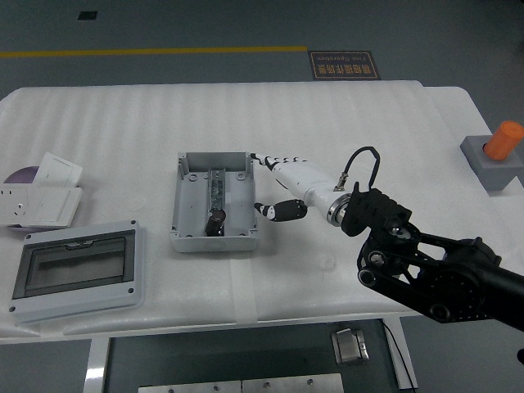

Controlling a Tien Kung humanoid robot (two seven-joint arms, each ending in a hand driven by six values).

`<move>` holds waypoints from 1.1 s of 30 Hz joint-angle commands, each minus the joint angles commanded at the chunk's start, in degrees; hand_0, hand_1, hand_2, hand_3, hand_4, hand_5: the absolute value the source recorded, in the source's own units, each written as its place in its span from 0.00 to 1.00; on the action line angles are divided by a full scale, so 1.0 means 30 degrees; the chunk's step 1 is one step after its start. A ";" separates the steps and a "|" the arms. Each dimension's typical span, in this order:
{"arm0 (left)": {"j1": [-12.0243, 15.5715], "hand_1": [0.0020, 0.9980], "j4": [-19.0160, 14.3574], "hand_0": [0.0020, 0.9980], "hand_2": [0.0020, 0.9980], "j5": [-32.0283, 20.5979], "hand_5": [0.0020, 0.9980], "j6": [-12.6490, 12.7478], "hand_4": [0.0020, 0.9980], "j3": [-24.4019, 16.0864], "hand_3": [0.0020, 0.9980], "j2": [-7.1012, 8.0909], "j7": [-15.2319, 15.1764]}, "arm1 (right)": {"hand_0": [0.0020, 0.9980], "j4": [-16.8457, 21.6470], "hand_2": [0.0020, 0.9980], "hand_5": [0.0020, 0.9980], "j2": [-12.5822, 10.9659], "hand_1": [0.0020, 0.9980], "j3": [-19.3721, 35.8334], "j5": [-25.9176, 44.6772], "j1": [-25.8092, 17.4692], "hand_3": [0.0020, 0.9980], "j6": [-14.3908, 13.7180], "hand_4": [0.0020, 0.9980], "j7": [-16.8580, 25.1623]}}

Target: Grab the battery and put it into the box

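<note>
While the battery (216, 221) lies inside the open grey box (187, 238) near its front wall, the right hand (288, 185) hovers just beside the box's right edge over the white desk (344, 123), fingers (275, 159) spread and holding nothing.

Floor (164, 20): dark grey-green, smooth, crossed by a yellow line (155, 52) parallel to the far table edge; a dark floor sign (344, 65) with print too small to read lies beyond the table, and a small dark square (86, 15) sits at upper left. Table (368, 123): white, covered in ribbed foam sheeting, rounded far corners. Below the near edge: a dark panel (213, 360) with a small metal fitting (350, 345); lighting even.
</note>
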 joint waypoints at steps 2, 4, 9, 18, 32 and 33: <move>-0.0006 0.64 0.0000 0.63 0.48 0.0010 0.40 -0.0003 0.64 -0.0016 0.54 0.0015 0.0008 | 0.97 -0.0272 0.97 0.36 -0.0451 0.96 -0.0394 -0.0151 0.0437 1.00 0.0174 0.71 0.0040; -0.0013 0.64 0.0000 0.63 0.48 0.0051 0.40 -0.0004 0.64 -0.0054 0.54 0.0041 0.0016 | 0.96 -0.0751 0.94 0.36 -0.1082 0.93 -0.1077 -0.0442 0.1120 1.00 0.0480 0.72 0.0123; -0.0075 0.64 0.0000 0.63 0.48 0.0078 0.39 -0.0017 0.64 -0.0046 0.54 0.0110 0.0006 | 0.96 -0.2292 0.91 0.37 -0.1682 0.90 -0.3317 -0.1034 0.3031 1.00 0.1239 0.72 0.0325; -0.0220 0.64 0.0000 0.63 0.48 0.0137 0.38 -0.0041 0.63 -0.0009 0.54 0.0220 -0.0002 | 0.95 -0.3889 0.93 0.36 -0.0902 0.90 -0.7125 -0.1053 0.5074 1.00 0.2096 0.72 0.0517; -0.0490 0.64 0.0000 0.63 0.47 0.0190 0.36 -0.0059 0.61 0.0090 0.54 0.0316 -0.0029 | 0.95 -0.5480 0.94 0.34 -0.0125 0.90 -0.6440 -0.2398 0.6010 1.00 0.4928 0.71 0.1629; -0.0517 0.64 0.0000 0.63 0.47 0.0184 0.36 -0.0057 0.61 0.0111 0.54 0.0320 -0.0038 | 0.95 -0.5546 0.94 0.34 -0.0058 0.90 -0.6349 -0.2463 0.6024 1.00 0.5061 0.70 0.1694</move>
